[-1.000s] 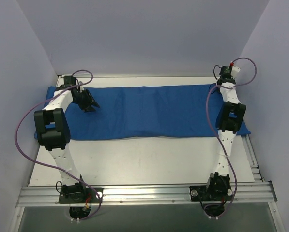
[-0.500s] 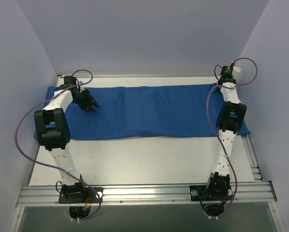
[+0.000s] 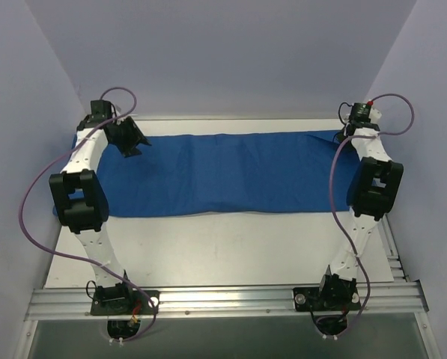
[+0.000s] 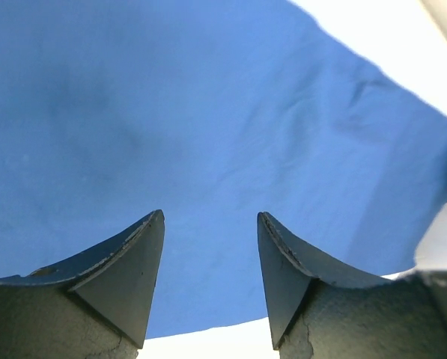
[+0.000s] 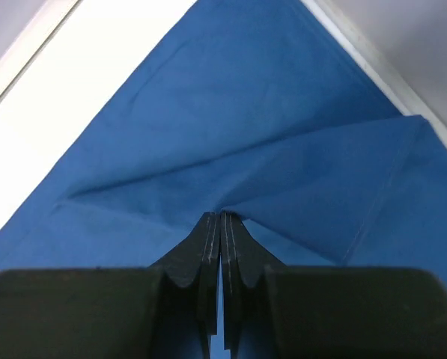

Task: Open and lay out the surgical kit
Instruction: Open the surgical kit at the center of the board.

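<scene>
The surgical kit shows as a royal-blue cloth wrap (image 3: 230, 172) spread in a long band across the back of the white table. My left gripper (image 3: 129, 142) hangs just above the wrap's far left end. In the left wrist view this gripper (image 4: 210, 215) is open, with blue cloth (image 4: 208, 112) and some white tabletop seen below the gap. My right gripper (image 3: 341, 137) is at the wrap's far right corner. In the right wrist view it (image 5: 220, 215) is shut on a pinched fold of the cloth (image 5: 283, 179), with creases running out from its tips.
Grey walls close in the table at the back and on both sides. The bare white tabletop (image 3: 223, 247) lies between the cloth and the metal rail (image 3: 223, 299) that carries the arm bases. Purple cables loop off both arms.
My left gripper has risen and moved toward the back left corner, with its jaws wider. My right arm has risen, lifting the cloth's right end with it.
</scene>
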`<state>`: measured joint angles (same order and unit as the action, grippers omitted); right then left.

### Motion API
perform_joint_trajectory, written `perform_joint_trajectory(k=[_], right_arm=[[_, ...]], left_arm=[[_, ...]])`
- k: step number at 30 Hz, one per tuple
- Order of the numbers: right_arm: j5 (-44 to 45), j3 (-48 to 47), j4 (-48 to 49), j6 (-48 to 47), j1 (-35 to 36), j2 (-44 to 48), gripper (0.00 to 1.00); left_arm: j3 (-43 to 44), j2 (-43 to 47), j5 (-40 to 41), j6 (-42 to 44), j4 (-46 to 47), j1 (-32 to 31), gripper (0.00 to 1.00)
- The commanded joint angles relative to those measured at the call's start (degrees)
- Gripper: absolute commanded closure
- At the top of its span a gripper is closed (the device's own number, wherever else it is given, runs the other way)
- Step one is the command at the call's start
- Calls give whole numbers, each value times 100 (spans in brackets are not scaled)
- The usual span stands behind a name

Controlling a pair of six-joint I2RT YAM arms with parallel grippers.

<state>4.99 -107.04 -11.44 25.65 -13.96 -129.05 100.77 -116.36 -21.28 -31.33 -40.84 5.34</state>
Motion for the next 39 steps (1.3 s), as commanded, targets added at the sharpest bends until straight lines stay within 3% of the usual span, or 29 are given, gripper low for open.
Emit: perform_joint_trajectory(k=[1,8,12,18,21,27,30,36,39], right_arm=[[-384,970,-148,221,7,959,100],[-640,2502,-279,291,7,2146,100],[-763,3284,-1085,458,94,2691,100],[-685,4918,-2053,511,25,4412,100],[-579,5219,-2529,398,-81,4792,100],[-420,5317,-3250,379,-212,5538,100],[-394,5142,-3496,327,-441,5453,100],[-342,4351,-3733,134,-564,5523,100],[-437,4402,-4041,37,-713,5627,100]], left_arm=[[610,34,-95,-189,-126,-33,39],[742,-237,-43,-251,-38,-51,40],[1041,-519,-69,-233,-196,-68,38],[1173,-625,62,-312,-161,-139,37],[1313,-748,124,-312,-196,-218,37],[1585,-1020,326,-294,-179,-411,37],[1682,-1187,423,-312,-188,-473,37],[2490,-1723,808,-286,-328,-780,37],[3114,-2127,862,-268,-381,-816,36]])
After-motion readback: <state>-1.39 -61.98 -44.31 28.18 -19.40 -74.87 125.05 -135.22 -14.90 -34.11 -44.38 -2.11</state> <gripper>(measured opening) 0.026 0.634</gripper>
